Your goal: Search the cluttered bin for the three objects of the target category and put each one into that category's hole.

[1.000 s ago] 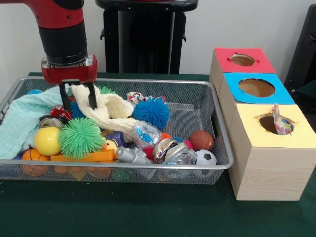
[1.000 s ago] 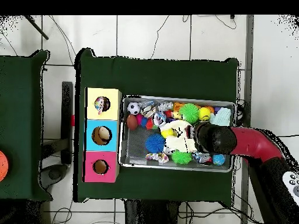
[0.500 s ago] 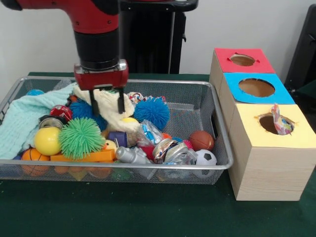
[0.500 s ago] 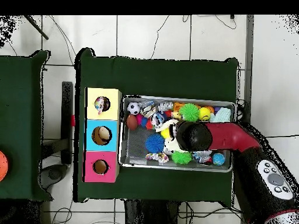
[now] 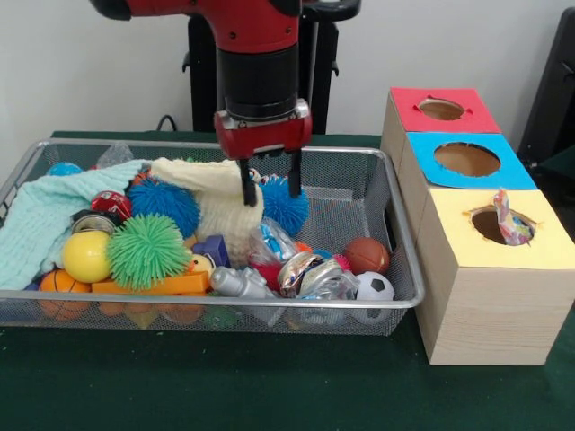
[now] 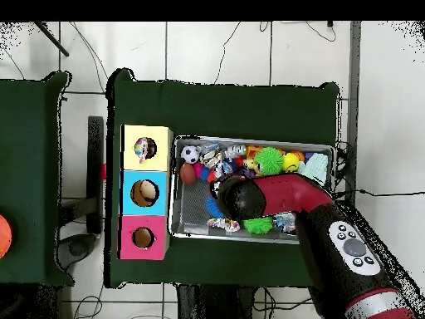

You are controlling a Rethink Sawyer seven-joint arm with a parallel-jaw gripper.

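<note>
The wire mesh bin [image 5: 225, 305] is full of toys and also shows in the overhead view [image 6: 249, 139]. My gripper [image 5: 269, 184] is open over the bin's middle, its fingers hanging just above a blue spiky ball [image 5: 289, 208]. A cream cloth [image 5: 216, 193] lies against the finger on the left in the front view. One patterned soft piece [image 5: 508, 220] sticks out of the yellow-topped box's hole [image 5: 487, 224]; it also shows in the overhead view [image 6: 145, 149]. Another patterned piece [image 6: 222, 223] lies at the bin's edge near my base. In the front view the gripper mostly hides it.
A mint cloth [image 5: 45, 215], a green spiky ball [image 5: 148, 250], a second blue spiky ball [image 5: 166, 202], a yellow ball [image 5: 85, 256], a brown ball [image 5: 367, 254], a soccer ball [image 5: 375, 287] and foil packets [image 5: 310, 274] fill the bin. The blue-topped [image 5: 467, 160] and red-topped [image 5: 440, 109] boxes stand beside it.
My gripper has moved from the bin's left end toward its middle in the front view, dragging the cream cloth along. The second blue spiky ball at the left is now uncovered.
</note>
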